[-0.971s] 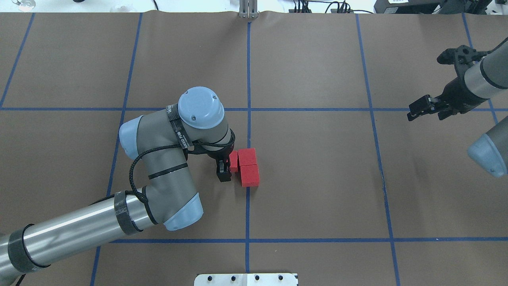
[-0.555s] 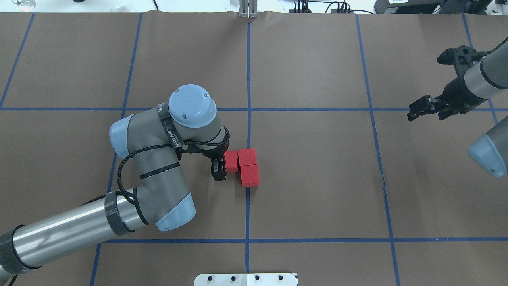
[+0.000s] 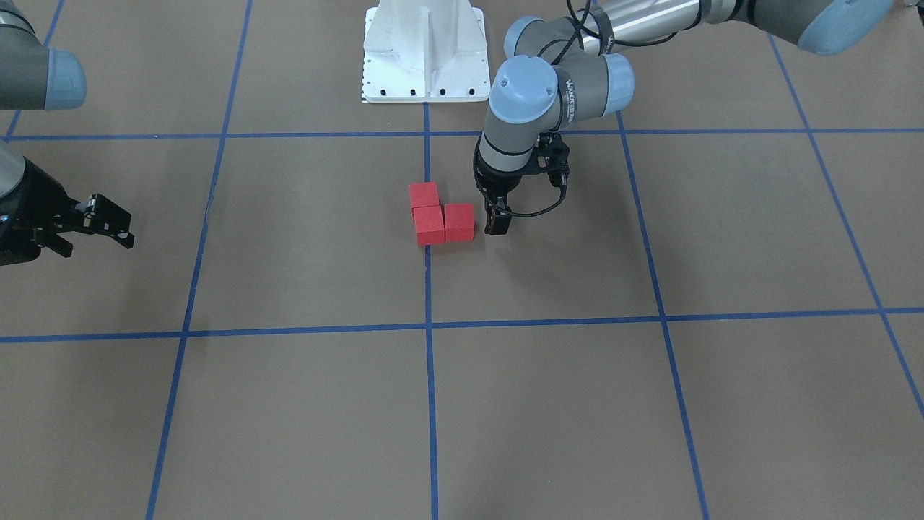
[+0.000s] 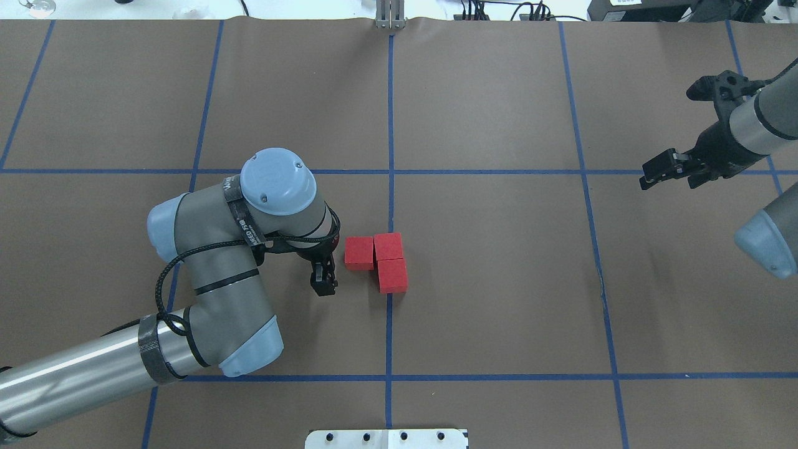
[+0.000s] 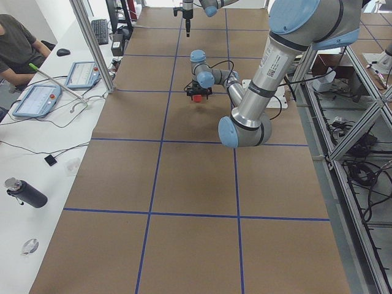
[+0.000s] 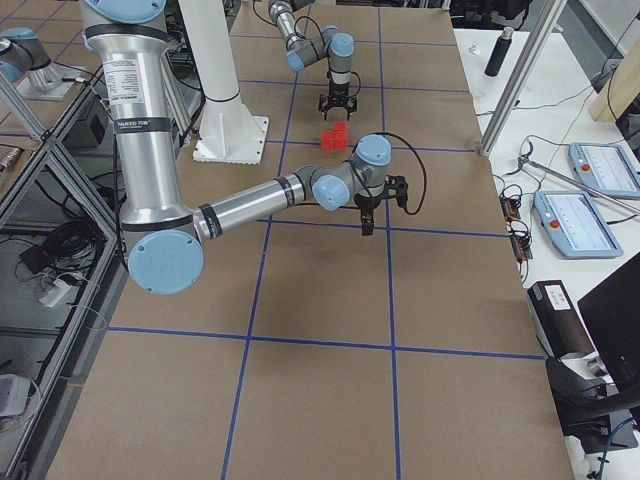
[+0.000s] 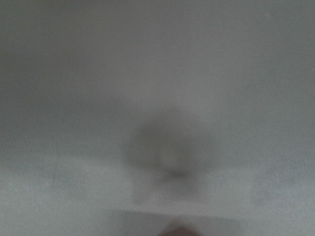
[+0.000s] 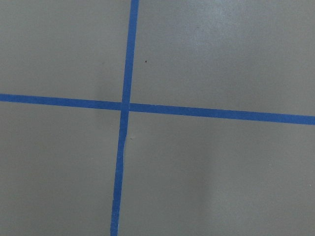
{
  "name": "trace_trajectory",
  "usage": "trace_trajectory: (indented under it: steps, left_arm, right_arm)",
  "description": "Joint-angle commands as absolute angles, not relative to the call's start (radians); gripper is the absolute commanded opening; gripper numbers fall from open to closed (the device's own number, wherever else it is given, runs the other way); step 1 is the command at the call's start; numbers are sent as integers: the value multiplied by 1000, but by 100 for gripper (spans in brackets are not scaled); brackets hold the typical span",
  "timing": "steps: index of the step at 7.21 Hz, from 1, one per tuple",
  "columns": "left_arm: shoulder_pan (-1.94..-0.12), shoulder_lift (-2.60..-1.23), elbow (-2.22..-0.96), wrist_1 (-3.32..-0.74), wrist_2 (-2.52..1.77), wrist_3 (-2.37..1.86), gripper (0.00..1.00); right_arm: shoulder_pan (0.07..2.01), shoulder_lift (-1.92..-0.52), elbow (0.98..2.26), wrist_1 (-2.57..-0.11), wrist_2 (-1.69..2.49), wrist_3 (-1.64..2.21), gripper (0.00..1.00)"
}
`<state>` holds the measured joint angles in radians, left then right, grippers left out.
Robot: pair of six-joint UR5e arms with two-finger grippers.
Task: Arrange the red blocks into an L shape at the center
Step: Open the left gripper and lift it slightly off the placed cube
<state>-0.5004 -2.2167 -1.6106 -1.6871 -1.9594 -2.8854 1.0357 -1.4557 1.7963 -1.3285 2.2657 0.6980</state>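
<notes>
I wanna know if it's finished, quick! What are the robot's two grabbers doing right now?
Left gripper: open, holding nothing, just beside the red blocks.
Right gripper: open, holding nothing.

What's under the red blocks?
Brown paper covering the table. The central blue tape line runs under two of the red blocks. The third sits on paper just left of the line. The tape directly beneath those two is covered.
</notes>
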Motion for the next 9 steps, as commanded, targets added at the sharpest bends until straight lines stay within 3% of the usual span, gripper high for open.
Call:
trace_trajectory:
  steps: [1,9]
  left_arm:
    - [-465,-2212,-1614,-1684,-1960,-2885,100]
    - [-439,-2217,-1621,-1683,-1960,-2887,100]
  right_arm:
    - [1037,-1456,1804,-1328,2266,698,100]
    - [1037,-1460,1802,-1328,2266,696,100]
